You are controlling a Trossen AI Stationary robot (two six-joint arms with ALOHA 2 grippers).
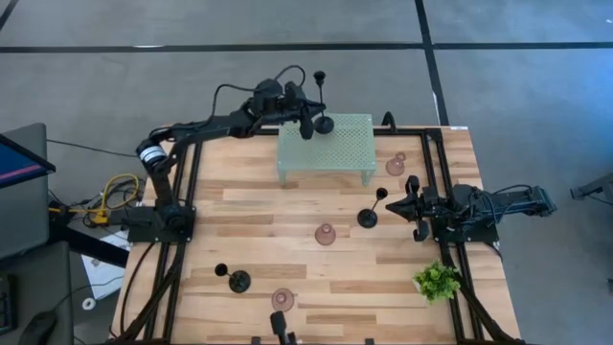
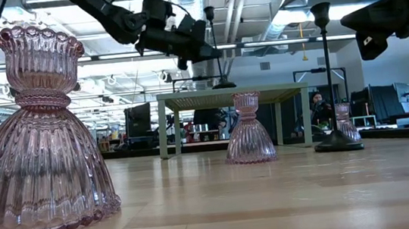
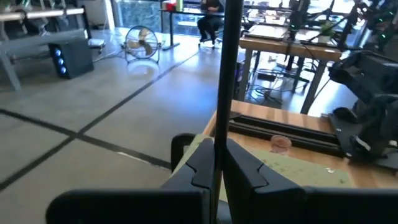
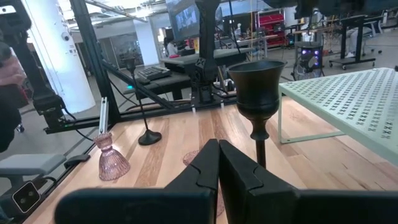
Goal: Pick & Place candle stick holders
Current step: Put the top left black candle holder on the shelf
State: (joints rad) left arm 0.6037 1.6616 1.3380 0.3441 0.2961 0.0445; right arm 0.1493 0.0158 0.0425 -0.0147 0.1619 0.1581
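A slim black candle stick holder (image 1: pixel 324 123) stands upright on the mint-green mesh shelf (image 1: pixel 335 153) at the table's far side. My left gripper (image 1: pixel 306 123) is shut on its stem. A second black holder (image 1: pixel 369 216) stands on its round base on the table right of centre. My right gripper (image 1: pixel 404 205) hovers shut and empty just to its right, and that holder's cup (image 4: pixel 256 87) shows just past the fingertips. A third black holder (image 1: pixel 238 280) stands near the front left. Pinkish glass holders stand at the centre (image 1: pixel 326 234), far right (image 1: pixel 396 165) and front (image 1: pixel 283 299). My left gripper pinches the black holder's stem (image 3: pixel 219 134) between its two fingers, about halfway up. The fingers come roughly level from the table's left and lie across the stem. The holder stays upright with its round base (image 2: pixel 224 85) on the shelf's top.
A small green plant (image 1: pixel 438 281) sits at the front right corner. Black rails (image 1: pixel 436 153) run along the table's left and right sides. A person sits at a desk in the room behind (image 2: pixel 316 106). Bare wood lies between the shelf and the central glass holder.
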